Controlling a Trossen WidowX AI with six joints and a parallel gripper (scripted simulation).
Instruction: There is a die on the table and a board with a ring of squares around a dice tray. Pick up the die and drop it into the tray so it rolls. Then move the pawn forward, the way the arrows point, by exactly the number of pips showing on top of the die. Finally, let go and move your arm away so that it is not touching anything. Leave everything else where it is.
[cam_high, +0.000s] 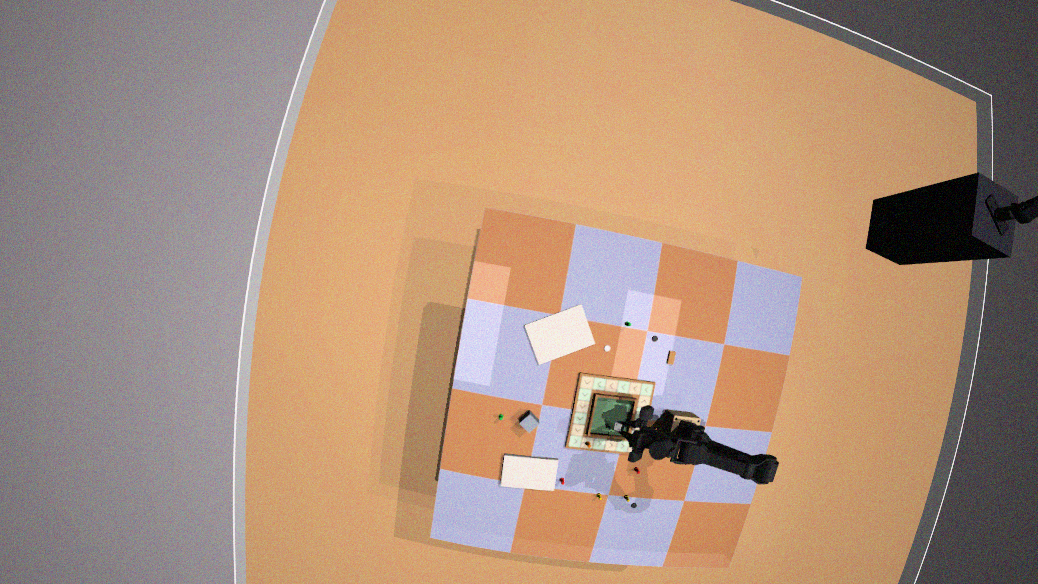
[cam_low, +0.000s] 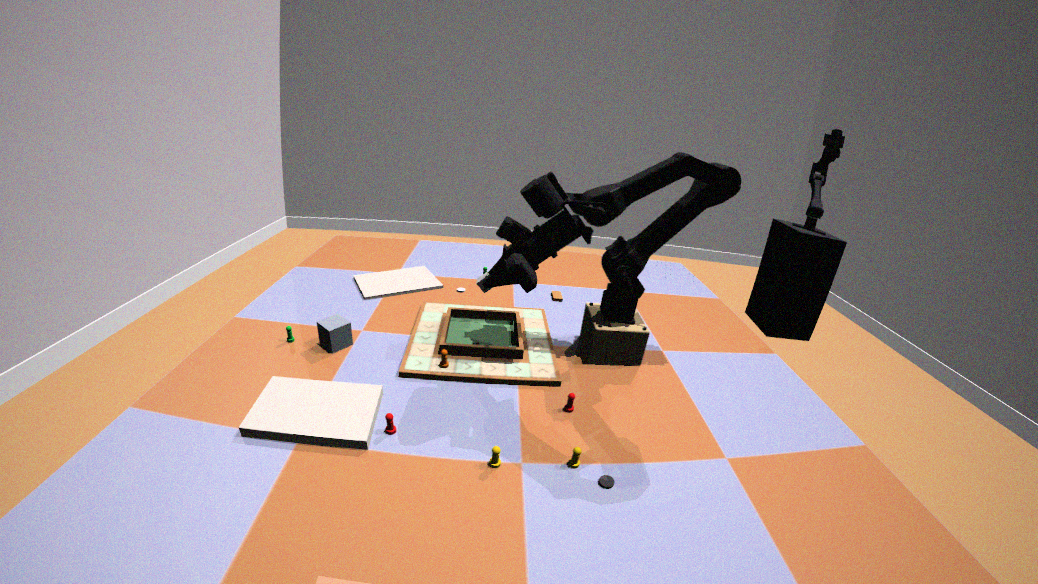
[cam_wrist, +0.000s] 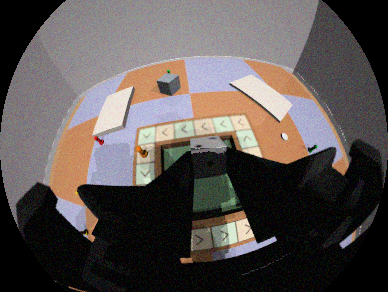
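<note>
My gripper (cam_high: 620, 427) (cam_low: 483, 281) (cam_wrist: 206, 153) is shut on the grey die (cam_wrist: 209, 159), above the dice tray (cam_high: 609, 408) (cam_low: 464, 330) (cam_wrist: 215, 195). The die's wrist-facing side shows one dark pip; marks on its lighter upper face are unclear. The tray has dark walls and a green floor, in the middle of the board (cam_high: 599, 383) (cam_low: 479, 378) (cam_wrist: 185, 129), whose ring of squares carries arrows. The orange pawn (cam_high: 587, 443) (cam_low: 444, 358) (cam_wrist: 142, 151) stands upright on the ring, near its front left corner in the exterior view. My fingers hide part of the board in the wrist view.
A grey cube (cam_high: 529, 421) (cam_low: 334, 334) (cam_wrist: 168, 84) and two white slabs (cam_low: 397, 282) (cam_low: 312, 408) lie around the board. Red pawns (cam_low: 389, 423) (cam_low: 569, 402) and yellow pawns (cam_low: 495, 456) (cam_low: 575, 457) stand in front. A dark disc (cam_low: 606, 481) lies beside them.
</note>
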